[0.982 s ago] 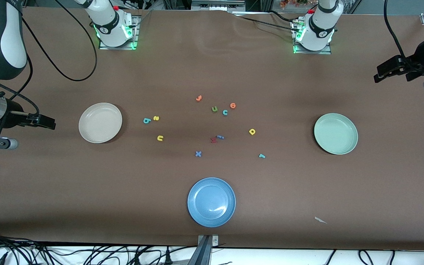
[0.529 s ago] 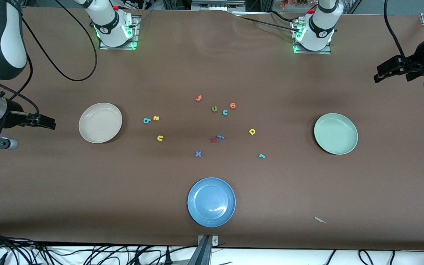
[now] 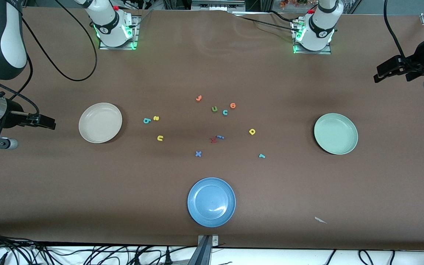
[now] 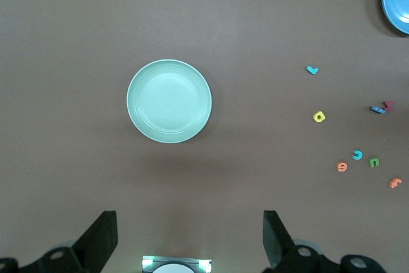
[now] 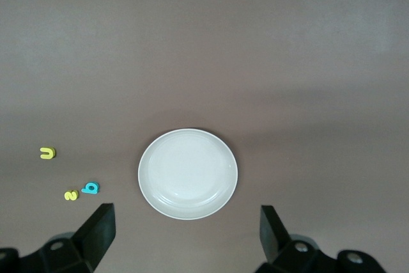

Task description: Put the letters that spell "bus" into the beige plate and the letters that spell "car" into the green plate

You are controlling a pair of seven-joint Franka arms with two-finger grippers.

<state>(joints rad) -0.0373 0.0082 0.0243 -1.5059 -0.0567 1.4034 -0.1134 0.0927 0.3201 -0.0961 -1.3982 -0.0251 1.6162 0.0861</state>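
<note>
Front view shows a brown table with three round shallow plates and a loose scatter of tiny foam letters; the round blue plate [image 3: 211, 202], nearest the front camera, serves as landmark. The cream-beige round plate [image 3: 100, 122] lies farther from the camera than the blue plate, toward the right arm's end of the table. The pale mint-green round plate [image 3: 335, 133] lies likewise farther, toward the left arm's end. Both hold nothing.

All letters lie on the table farther from the camera than the blue plate, between the other two plates. The teal-blue looped "b" [image 3: 146, 120] and the yellow "s" [image 3: 156, 118] sit just beside each other, the yellow "u" [image 3: 160, 138] near them, all on the beige plate's side. The teal "c" [image 3: 225, 112] lies between a green "u" [image 3: 214, 109] and an orange round letter [image 3: 233, 105]. The yellow round-looped "a" [image 3: 252, 131] and the small teal hooked "r" [image 3: 261, 156] lie toward the green plate. A blue "x" [image 3: 198, 154] sits closest to the blue plate.

Right gripper [image 3: 52, 123] waits over the table at the right arm's end, beside the beige plate, fingers [image 5: 96, 228] spread wide apart around nothing. Left gripper [image 3: 377, 75] waits over the left arm's end, fingers [image 4: 102, 234] likewise wide apart and holding nothing.
</note>
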